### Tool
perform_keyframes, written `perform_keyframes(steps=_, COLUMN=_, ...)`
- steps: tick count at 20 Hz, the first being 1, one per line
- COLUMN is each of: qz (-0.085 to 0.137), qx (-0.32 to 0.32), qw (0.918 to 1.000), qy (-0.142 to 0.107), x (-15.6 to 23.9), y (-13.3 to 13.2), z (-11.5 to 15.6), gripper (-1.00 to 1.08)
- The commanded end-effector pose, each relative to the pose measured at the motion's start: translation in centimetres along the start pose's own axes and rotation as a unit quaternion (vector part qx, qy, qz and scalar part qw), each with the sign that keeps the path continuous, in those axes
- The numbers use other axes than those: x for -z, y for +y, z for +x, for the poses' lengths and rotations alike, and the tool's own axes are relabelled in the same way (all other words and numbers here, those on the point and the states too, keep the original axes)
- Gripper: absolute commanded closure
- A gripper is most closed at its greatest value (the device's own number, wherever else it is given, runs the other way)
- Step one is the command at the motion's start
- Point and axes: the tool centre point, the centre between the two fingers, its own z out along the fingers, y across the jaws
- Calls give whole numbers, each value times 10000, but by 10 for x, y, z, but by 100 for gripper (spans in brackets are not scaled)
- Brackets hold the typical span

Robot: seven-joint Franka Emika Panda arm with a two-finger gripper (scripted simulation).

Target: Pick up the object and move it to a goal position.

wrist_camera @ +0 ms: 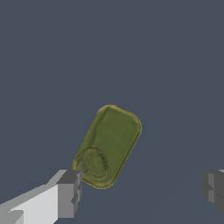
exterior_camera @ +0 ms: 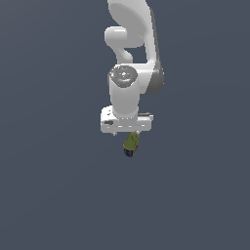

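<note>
My gripper [wrist_camera: 140, 188] is spread wide, nothing pinched: in the wrist view one finger [wrist_camera: 70, 192] sits just beside the object [wrist_camera: 107, 146], at its lower corner, maybe brushing it, can't tell for sure, while the other finger [wrist_camera: 213, 186] is well apart w/ bare floor [wrist_camera: 175, 65] between. I read that as the approach stage: jaws held open so they can come down either side of the object before closing. Right now it's off-centre btwn the fingers, hugging one side, so I'd judge a small sideways shift is needed before the squeeze, else one pad could shove it. From the exterior view my gripper [exterior_camera: 128, 133] hangs pointing down from the arm [exterior_camera: 129, 73], and the object [exterior_camera: 131, 144] pokes out just below the hand, tilted. Height above the floor I can't judge; no shadow to go by. Looks-wise: small, flat-topped, rounded-rectangle outline, olive green w/ a raised rim and an oval tab-like mark near one end. Exterior view shows a dark navy end at its lowest tip. No goal marker visible in either view.
</note>
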Motion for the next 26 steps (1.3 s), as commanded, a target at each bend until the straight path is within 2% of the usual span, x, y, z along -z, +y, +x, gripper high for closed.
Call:
perform_keyframes(steps=1, qz=1, qx=4, qw=10000, qy=1, x=0, y=0, z=0, gripper=-92)
perform_keyframes(steps=8, qz=-8, qx=-163, qw=9999, qy=19, x=-3, y=-2, z=0, gripper=-92)
perform_keyframes(steps=16, qz=-34, qx=-694, qw=9975, qy=86, x=-12, y=-9, z=1, gripper=-92)
perform_keyframes(steps=26, qz=-66, qx=-1708, qw=9850, qy=226, x=-30, y=-21, z=2, gripper=-92)
